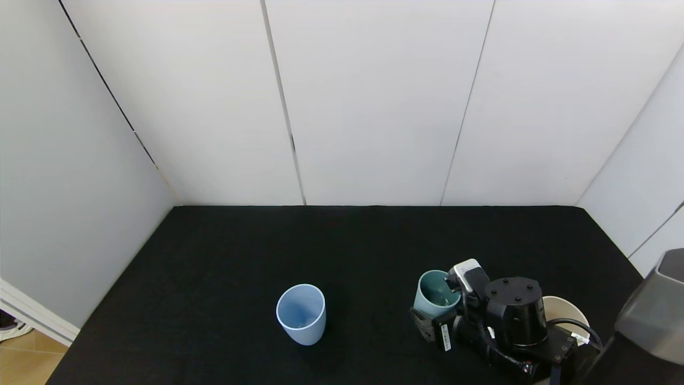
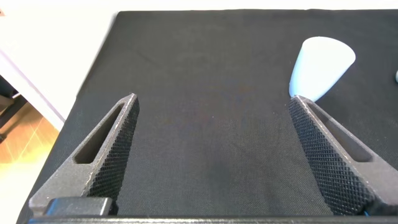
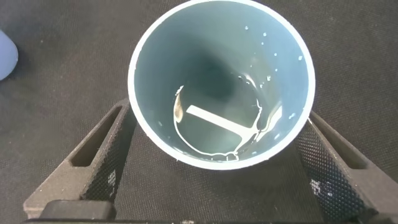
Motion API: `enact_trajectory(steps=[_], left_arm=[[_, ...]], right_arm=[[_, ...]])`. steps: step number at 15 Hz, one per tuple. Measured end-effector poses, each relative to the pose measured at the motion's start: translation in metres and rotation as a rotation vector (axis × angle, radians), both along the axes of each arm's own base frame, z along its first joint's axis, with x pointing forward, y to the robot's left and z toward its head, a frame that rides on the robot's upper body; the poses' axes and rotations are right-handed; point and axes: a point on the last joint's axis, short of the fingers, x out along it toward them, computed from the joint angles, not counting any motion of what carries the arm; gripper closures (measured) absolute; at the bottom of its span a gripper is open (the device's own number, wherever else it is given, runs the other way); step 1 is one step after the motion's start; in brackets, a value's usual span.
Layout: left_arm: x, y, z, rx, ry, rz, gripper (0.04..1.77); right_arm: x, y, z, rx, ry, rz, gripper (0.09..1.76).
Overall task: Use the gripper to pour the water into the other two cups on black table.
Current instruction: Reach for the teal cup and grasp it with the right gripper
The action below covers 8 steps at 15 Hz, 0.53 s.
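The black table [image 1: 224,278] took the lower part of the head view, closed in by white wall panels [image 1: 374,101] behind it and on both sides. On this table, at the near right, was the right arm, the biggest thing that stood over the cloth. Its right gripper [image 1: 427,313] was low, at the teal-green cup [image 1: 435,294]. In the right wrist view the two textured fingers [image 3: 102,165] were spread wide, one on each side of the teal-green cup [image 3: 221,81], and the cup stood between them. I could not tell whether the pads really touched the cup wall; they seemed just beside it, not pressing.

Behind the right arm, near the right corner of the table, a cream-white cup [image 1: 566,315] was half hidden by the wrist body and a black cable. A grey part of the robot [image 1: 654,315] filled the right edge of the head view.

The light blue cup [image 1: 301,314] stood upright near the front middle of the table, well apart from the teal-green cup, to the left of it. In the left wrist view the light blue cup [image 2: 320,65] was ahead of the left gripper [image 2: 214,106], beyond one finger. The left gripper hung over bare cloth with its fingers [image 2: 109,152] spread and with nothing between them.

The smallest thing was the water [image 3: 221,127]: a shallow clear pool at the bottom of the teal-green cup, with a bright glint on it and small drops on the inner wall.
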Motion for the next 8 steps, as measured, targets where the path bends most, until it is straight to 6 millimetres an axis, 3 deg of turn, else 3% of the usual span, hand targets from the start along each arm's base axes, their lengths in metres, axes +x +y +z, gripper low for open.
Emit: enact_trajectory(steps=[4, 8], left_arm=[[0.0, 0.0, 0.0, 0.0, 0.0, 0.0, 0.09], [0.0, 0.0, 0.0, 0.0, 0.0, 0.0, 0.09]], right_arm=[[0.0007, 0.0003, -0.0033, -0.01, 0.001, -0.013, 0.63], [0.0015, 0.0003, -0.0026, -0.003, -0.009, -0.013, 0.67]])
